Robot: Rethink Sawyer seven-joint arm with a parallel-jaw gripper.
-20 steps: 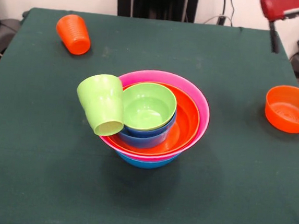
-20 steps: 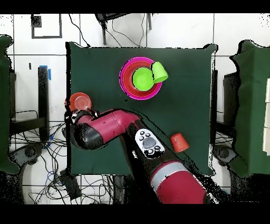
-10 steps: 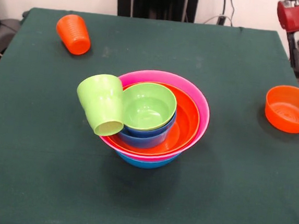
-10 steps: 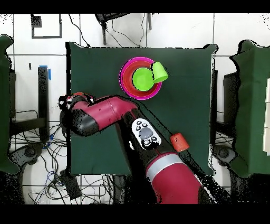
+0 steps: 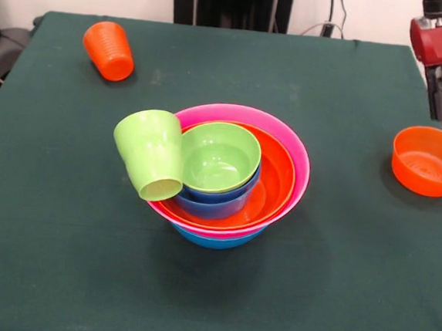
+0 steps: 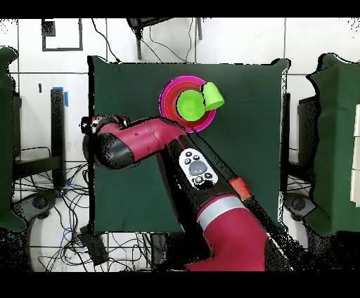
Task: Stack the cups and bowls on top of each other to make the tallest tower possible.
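While my arm hangs over one side edge of the table, my claw is set wide open. Mid-table sits the tower: blue, pink and orange bowls nested, a small blue and a lime-green bowl inside. One lime green cup leans tilted on its rim. An orange ribbed cup lies near a far corner; a lone orange bowl sits by the opposite side edge.

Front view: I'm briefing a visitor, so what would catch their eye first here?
The tower of nested bowls at the table's middle: blue under pink under orange, a small blue and lime-green bowl inside. A lime-green cup leans tilted on its left rim. An orange cup lies far left; a lone orange bowl sits at right.
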